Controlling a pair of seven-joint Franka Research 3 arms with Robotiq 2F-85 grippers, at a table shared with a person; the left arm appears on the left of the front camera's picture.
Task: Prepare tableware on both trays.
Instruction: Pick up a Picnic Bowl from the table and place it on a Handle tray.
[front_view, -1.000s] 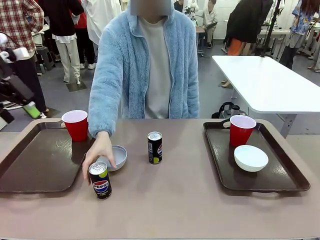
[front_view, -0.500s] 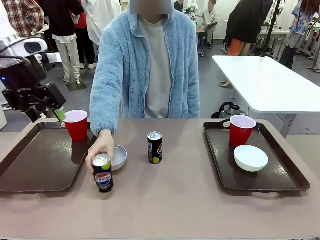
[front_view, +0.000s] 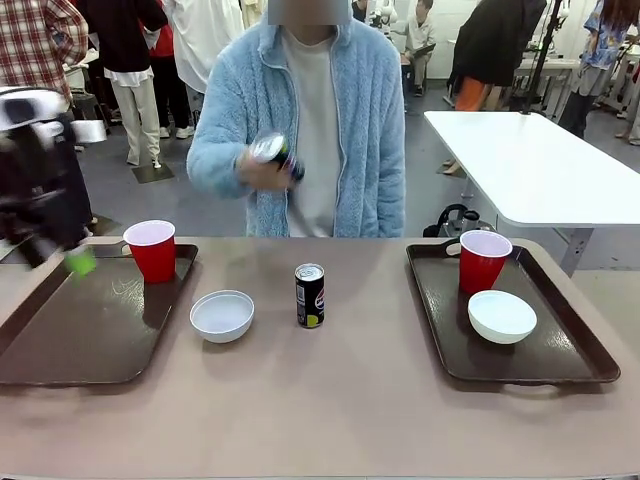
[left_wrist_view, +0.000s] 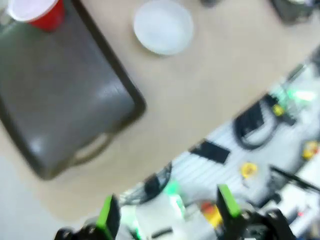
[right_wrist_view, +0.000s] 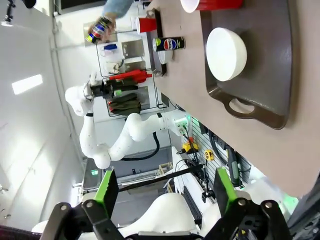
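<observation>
Evidently the Pepsi can (front_view: 272, 152) is held up at the person's chest, likely for handover, while one bowl (front_view: 222, 315) and the black can (front_view: 309, 295) are set on the surface (front_view: 350, 400) between the left tray (front_view: 70, 335) and the right tray (front_view: 560, 355), and both arms' jaws are spread, empty, ready to grasp.

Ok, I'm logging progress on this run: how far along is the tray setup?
Done: the right tray holds one red cup and a white bowl; the left tray holds only the other cup. In hand: the person's hand holds the Pepsi can aloft. Left: the second bowl and the black can stand on the table between the trays; neither tray has a can.
</observation>
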